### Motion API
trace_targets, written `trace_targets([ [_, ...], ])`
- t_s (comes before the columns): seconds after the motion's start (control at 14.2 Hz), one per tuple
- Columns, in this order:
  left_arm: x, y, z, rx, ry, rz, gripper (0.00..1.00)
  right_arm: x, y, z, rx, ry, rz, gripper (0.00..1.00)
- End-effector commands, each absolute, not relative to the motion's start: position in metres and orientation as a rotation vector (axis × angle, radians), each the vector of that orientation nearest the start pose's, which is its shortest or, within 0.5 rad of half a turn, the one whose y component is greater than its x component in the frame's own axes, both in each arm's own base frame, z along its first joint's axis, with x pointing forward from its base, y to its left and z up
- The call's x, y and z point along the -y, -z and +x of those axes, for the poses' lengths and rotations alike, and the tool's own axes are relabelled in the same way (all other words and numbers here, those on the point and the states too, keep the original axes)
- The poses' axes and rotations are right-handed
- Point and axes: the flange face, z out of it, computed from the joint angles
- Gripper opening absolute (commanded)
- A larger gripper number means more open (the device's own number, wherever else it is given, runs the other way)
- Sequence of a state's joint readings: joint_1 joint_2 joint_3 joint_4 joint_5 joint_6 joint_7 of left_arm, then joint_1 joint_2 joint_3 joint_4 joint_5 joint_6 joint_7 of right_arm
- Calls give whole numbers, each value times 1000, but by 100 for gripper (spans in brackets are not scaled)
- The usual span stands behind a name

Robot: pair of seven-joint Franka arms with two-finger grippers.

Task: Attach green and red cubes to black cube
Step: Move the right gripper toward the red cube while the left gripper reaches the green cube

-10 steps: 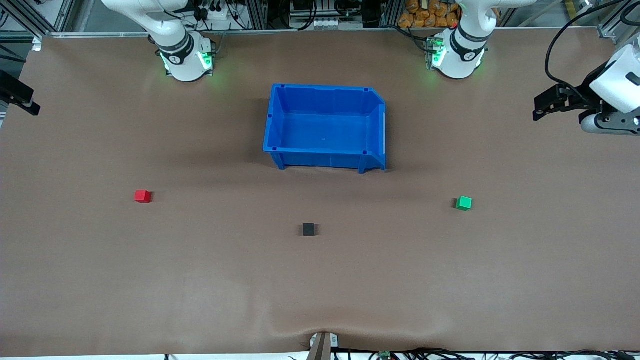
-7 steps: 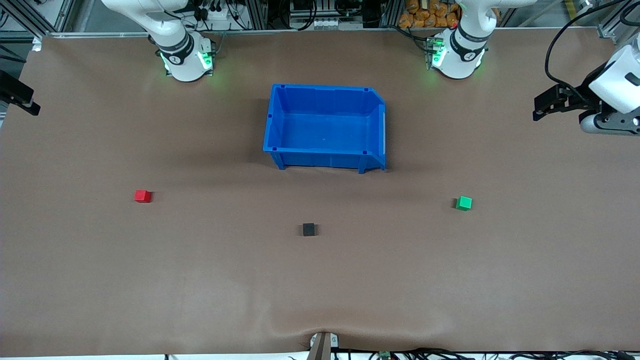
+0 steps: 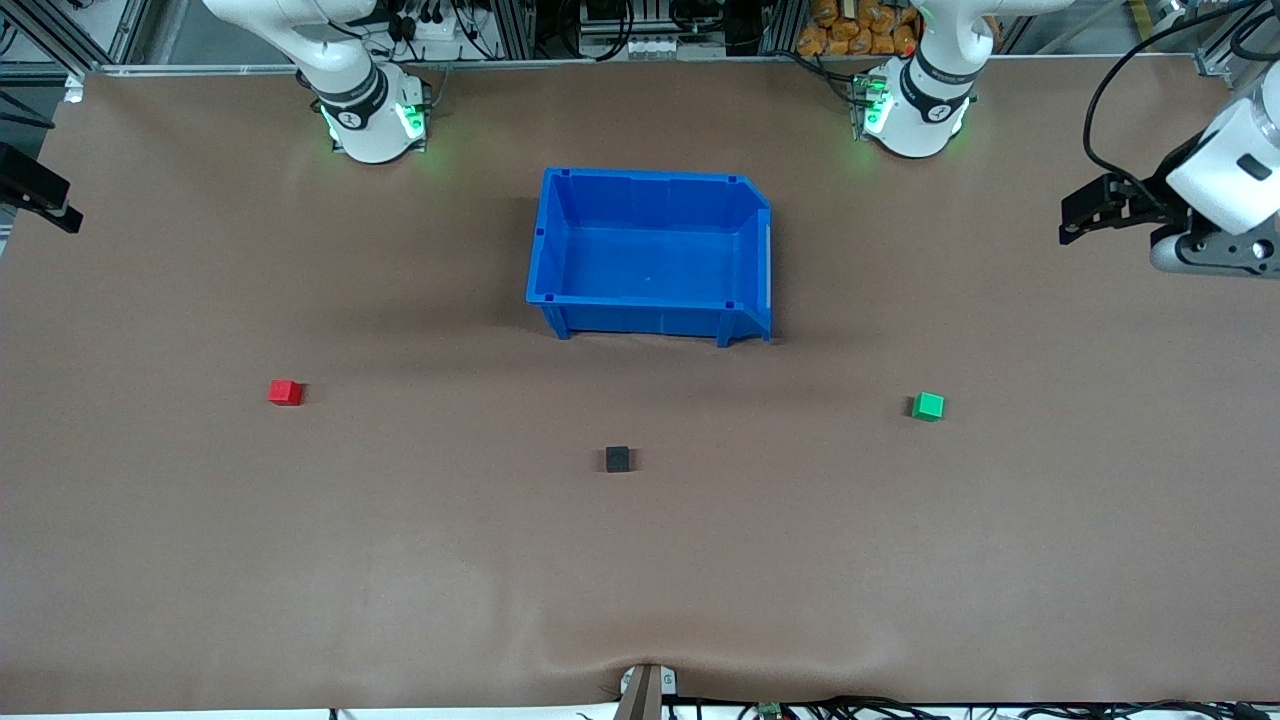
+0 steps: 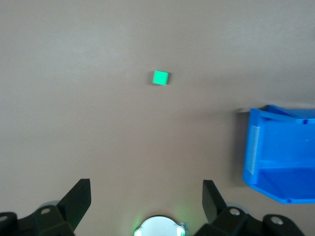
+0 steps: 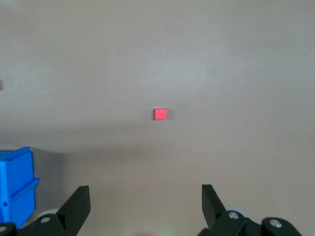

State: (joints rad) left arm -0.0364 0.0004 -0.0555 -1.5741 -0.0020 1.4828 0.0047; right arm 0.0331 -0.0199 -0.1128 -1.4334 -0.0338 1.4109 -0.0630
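Note:
The red cube (image 3: pixel 285 392) lies on the table toward the right arm's end and also shows in the right wrist view (image 5: pixel 160 114). The green cube (image 3: pixel 928 406) lies toward the left arm's end and also shows in the left wrist view (image 4: pixel 160 77). The black cube (image 3: pixel 618 459) sits between them, a little nearer the front camera, apart from both. My left gripper (image 3: pixel 1072 218) hangs open and empty high over the left arm's end of the table; its own view (image 4: pixel 146 199) shows this too. My right gripper (image 3: pixel 55 208) is high over the right arm's end, open and empty (image 5: pixel 145 201).
An empty blue bin (image 3: pixel 548 262) stands mid-table, farther from the front camera than the cubes; it shows in the left wrist view (image 4: pixel 256 147) and the right wrist view (image 5: pixel 17 184). Brown table surface (image 3: pixel 640 580) lies all around the cubes.
My left gripper has barely moved. The cubes and the right arm have not moved.

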Motion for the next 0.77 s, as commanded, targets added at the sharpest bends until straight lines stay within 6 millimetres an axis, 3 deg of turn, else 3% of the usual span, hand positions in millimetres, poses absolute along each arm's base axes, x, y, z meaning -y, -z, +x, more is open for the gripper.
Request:
trace_targets([
  [0.0,52,-601,550,-143,-199,-3162,100,49,-653,542,-52,-122,-3173,100],
  [0.07,56,-594,552,-154,-218,-3157,100,48,-630,556,-44,-183,-3187,100],
  [0.14,62,-585,553,-172,-241,-3144,100,52,-621,564,-45,-194,-3188,100],
  [0.42,73,-534,564,-214,-237,-3090,100,57,-547,605,-80,-319,-3171,100],
  [0.56,74,-495,568,-217,-230,-3093,100,59,-504,617,-88,-440,-3150,100],
  [0.7,74,-456,572,-220,-197,-3099,100,77,-456,625,-131,-566,-3125,100],
])
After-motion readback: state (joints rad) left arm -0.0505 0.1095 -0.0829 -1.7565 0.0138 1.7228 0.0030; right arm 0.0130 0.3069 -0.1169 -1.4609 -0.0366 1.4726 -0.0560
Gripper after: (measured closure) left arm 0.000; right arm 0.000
